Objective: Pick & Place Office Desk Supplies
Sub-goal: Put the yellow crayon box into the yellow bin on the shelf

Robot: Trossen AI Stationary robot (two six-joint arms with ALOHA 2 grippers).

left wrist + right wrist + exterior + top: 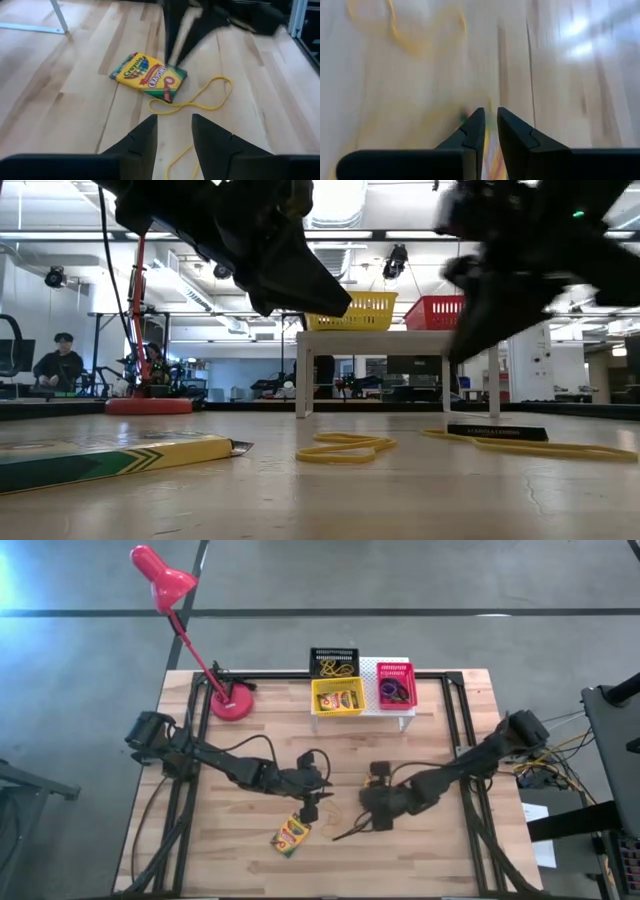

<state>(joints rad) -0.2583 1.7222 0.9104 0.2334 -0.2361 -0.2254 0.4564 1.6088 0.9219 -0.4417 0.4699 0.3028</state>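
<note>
Three crayon boxes show: one lying on the table [291, 835], one by the right gripper, one inside the yellow basket [338, 697]. Three baskets stand at the back, the yellow one, a black one [333, 660] and a pink-red one [396, 685]. There is one red lamp [165, 580], one white riser [400, 710] and two robot arms.

- The right gripper [490, 122] points at the wooden table top [560, 75], its two dark fingers [473, 131] set close, a narrow gap between them.
- Blurred yellow rubber band loops [400, 37] lie farther off on the wood.
</note>
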